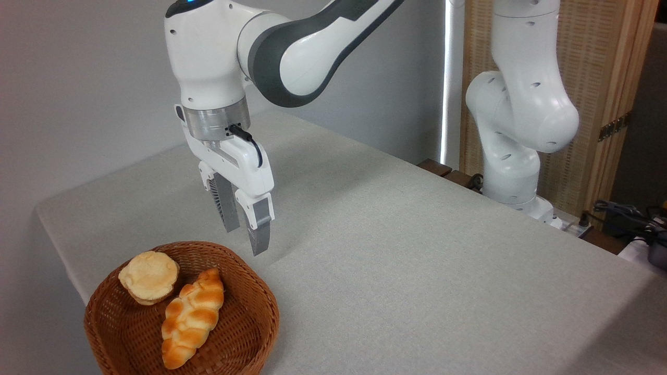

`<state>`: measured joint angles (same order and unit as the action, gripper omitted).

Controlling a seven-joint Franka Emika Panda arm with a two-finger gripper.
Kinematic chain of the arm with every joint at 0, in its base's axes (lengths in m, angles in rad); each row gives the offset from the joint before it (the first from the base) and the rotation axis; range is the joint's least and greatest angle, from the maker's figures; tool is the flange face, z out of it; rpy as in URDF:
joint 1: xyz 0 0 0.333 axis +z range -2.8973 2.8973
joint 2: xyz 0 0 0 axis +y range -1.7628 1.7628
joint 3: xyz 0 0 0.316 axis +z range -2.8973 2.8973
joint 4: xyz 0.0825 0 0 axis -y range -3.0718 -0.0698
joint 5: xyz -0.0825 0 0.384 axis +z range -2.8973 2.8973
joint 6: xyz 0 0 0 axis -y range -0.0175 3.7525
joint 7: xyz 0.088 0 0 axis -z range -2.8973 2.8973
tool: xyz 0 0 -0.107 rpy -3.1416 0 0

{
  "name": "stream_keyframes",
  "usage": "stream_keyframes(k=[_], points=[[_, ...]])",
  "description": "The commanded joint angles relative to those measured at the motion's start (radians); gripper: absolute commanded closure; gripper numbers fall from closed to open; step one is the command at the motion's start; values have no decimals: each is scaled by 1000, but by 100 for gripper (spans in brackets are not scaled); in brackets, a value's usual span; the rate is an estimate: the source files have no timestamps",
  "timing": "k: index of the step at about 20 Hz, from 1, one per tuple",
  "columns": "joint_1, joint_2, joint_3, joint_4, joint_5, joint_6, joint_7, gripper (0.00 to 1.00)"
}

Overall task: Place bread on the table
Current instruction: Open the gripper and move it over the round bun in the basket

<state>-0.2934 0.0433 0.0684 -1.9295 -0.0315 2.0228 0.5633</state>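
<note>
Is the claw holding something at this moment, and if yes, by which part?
Nothing is held. The claw hangs open and empty above the basket's far rim. The bun and the braided loaf both lie in the basket, untouched.

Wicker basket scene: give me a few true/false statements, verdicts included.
1. The round bun lies inside the wicker basket. True.
2. The gripper is clamped on the bun. False: it hangs empty above the basket's far rim, jaws apart.
3. The braided loaf lies on the table cloth. False: it is in the basket, beside the bun.
4. The bun leans on the basket's wall. True.
5. No bread is on the table outside the basket. True.
</note>
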Motion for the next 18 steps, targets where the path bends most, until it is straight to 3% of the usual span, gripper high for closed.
stream_keyframes(k=[1,8,16,18], points=[[8,9,11,58,8,-15,-37,0],[8,9,10,58,8,-16,-48,0],[8,9,7,58,-7,-6,-327,0],[8,9,13,58,-37,87,-406,0]])
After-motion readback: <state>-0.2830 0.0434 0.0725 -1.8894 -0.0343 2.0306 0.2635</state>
